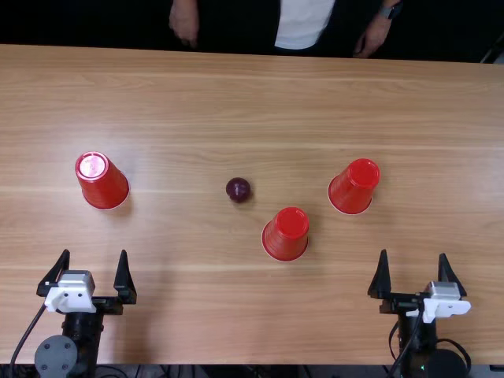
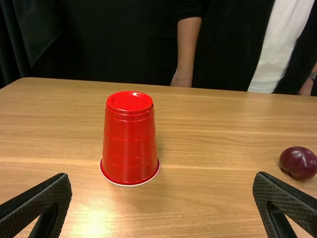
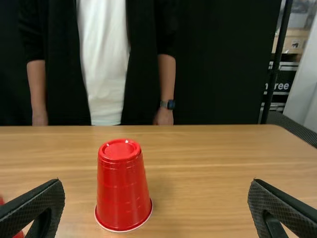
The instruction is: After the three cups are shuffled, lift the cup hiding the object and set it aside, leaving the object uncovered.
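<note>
Dark purple ball (image 1: 239,189) sits uncovered near the middle of the table (image 1: 252,94). I count three red cups, all mouth-down. Middle cup (image 1: 286,234) stands just beside the ball, toward the near edge and a little right, not touching it. Right cup (image 1: 355,186) is near that one, toward the right edge. Left cup (image 1: 101,181) stands well apart, toward the left edge. Left gripper (image 1: 94,256) rests by the near-left corner, jaws spread wide, holding nothing. Right gripper (image 1: 413,256) sits by the near-right corner, jaws likewise wide, holding nothing.
</note>
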